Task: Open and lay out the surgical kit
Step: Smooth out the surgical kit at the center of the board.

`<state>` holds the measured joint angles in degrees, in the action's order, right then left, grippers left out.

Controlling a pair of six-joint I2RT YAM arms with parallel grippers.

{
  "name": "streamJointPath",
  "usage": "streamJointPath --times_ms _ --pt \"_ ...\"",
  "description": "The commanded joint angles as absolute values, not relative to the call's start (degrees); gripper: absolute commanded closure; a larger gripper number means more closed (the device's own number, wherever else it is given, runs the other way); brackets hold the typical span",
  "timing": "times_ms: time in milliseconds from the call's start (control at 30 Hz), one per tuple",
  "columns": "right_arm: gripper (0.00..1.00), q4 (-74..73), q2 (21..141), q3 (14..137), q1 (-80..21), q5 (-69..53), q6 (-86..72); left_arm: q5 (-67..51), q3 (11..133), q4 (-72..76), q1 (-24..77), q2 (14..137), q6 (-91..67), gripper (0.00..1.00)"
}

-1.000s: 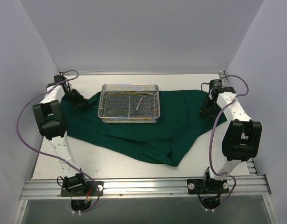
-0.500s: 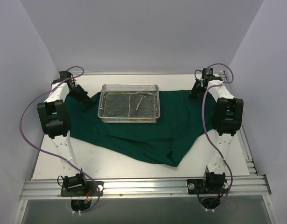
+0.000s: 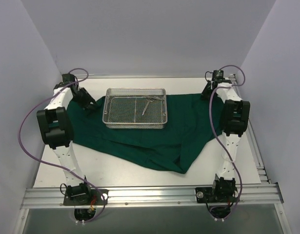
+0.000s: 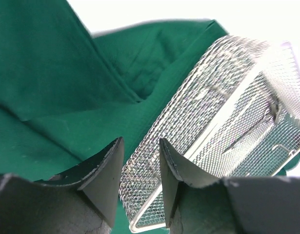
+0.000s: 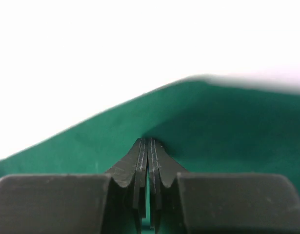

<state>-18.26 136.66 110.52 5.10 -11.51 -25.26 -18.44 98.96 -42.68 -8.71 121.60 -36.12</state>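
L gripper point(image 3: 91, 104) is parked at the far-left edge of the green cloth point(image 3: 154, 141), just beside the left wall of the mesh tray point(image 3: 135, 125). Jaws apart, nothing between 'em, and the wrist cam looks straight thru the gap at the tray's near corner. R gripper point(image 3: 206, 95) is over at the cloth's far-right corner, pads pressed tight together w/ tips right on the fabric. Can't tell if any cloth is caught in there. Tray sits flat on the far-left part of the cloth, square to the table point(image 3: 115, 168), w/ thin metal instruments point(image 3: 147, 105) lying inside, mostly center and right. The cloth's far edge runs fairly straight from tray to R gripper. The near edge slants down to the right and ends in a folded-over lump at the near-right. Left edge bunches up in folds by the L gripper. Room-wise, there's a wide bare strip of table in front of the cloth, a narrow one behind the tray, and a bit on the right by the R arm. Side walls are close on both arms.
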Motion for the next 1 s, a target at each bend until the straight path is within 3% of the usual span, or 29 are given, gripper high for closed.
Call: streamJointPath --times_ms 0,267,400,433,500,700,967 --pt "1.00 -25.04 145.26 114.76 9.49 -2.02 -24.96 -14.68 104.05 -41.92 -8.96 118.73 -34.10 0.57" --pt "1.00 -33.74 153.72 129.01 13.44 5.45 -20.05 -11.69 115.39 -47.01 -10.28 126.20 -34.98 0.69" --pt "1.00 -28.05 146.98 124.55 13.10 -3.38 -17.58 -7.66 117.07 -48.78 -10.02 126.83 -34.10 0.77" --pt "1.00 -26.65 145.91 124.02 12.75 -4.56 -17.49 -7.21 116.98 -49.04 -10.19 126.74 -34.01 0.86" --pt "1.00 -27.15 143.28 125.41 10.64 -4.40 -16.35 -6.42 115.84 -48.87 -10.20 125.78 -33.93 0.89" --pt "1.00 -28.48 132.56 120.96 5.46 -3.08 -18.72 -4.40 112.15 -47.99 -10.02 124.54 -32.52 0.89" --pt "1.00 -28.66 128.76 108.11 1.23 -0.18 -20.12 -0.62 117.15 -54.40 -10.20 130.34 -31.20 0.88"
